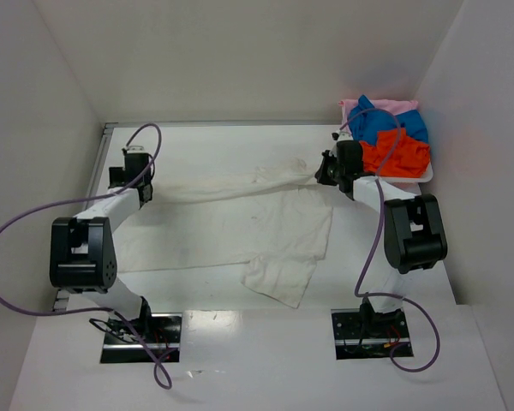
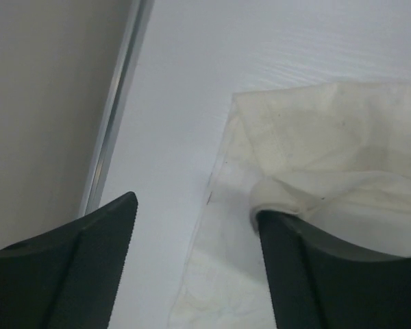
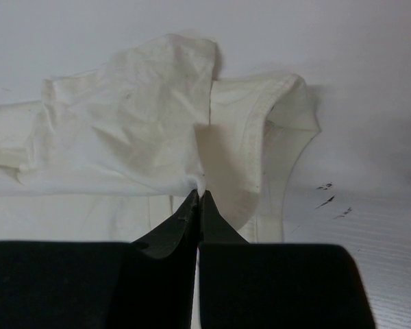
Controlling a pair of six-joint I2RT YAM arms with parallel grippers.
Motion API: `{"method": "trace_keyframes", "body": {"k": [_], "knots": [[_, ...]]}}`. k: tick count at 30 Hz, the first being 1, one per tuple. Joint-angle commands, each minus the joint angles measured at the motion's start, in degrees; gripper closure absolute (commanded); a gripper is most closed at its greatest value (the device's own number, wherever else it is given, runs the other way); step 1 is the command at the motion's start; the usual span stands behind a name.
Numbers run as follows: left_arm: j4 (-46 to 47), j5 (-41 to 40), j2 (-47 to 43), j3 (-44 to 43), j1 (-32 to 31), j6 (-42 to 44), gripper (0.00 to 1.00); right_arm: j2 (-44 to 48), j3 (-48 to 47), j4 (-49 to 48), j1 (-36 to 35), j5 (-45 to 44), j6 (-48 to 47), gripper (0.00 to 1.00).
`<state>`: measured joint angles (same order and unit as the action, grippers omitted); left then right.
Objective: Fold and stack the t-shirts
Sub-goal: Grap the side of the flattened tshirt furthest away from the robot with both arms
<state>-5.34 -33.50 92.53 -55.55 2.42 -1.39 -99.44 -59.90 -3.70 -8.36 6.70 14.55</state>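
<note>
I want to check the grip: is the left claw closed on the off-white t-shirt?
No, the left claw stands wide open, with the off-white t-shirt lying ungripped under it.

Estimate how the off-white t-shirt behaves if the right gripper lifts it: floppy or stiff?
Probably very floppy: the off-white t-shirt lies creased and folded over itself, so it should drape from the right gripper pinching its edge. It is likely light, since the thin cloth bunches at the pinch. Pushed, it would probably wrinkle rather than slide whole.
</note>
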Motion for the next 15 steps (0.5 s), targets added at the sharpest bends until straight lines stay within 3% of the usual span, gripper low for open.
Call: {"method": "trace_keyframes", "body": {"k": [1, 5, 11, 15], "knots": [[4.11, -3.24, -7.26, 1.58, 0.57, -5.20, 0.19, 3.02, 1.01, -0.25, 0.10, -1.60, 0.13, 1.00], [2.63, 1.31, -7.98, 0.80, 1.28, -8.01, 0.14, 3.55, 1.01, -0.25, -0.43, -1.60, 0.13, 1.00], [0.77, 7.82, -5.70, -1.14, 1.89, -13.55, 0.14, 4.07, 1.54, 0.28, -0.43, -1.60, 0.66, 1.00], [4.80, 14.23, -9.47, 1.40, 4.18, -16.19, 0.14, 4.60, 2.15, 0.28, -0.43, -2.22, 0.14, 1.00]]}}
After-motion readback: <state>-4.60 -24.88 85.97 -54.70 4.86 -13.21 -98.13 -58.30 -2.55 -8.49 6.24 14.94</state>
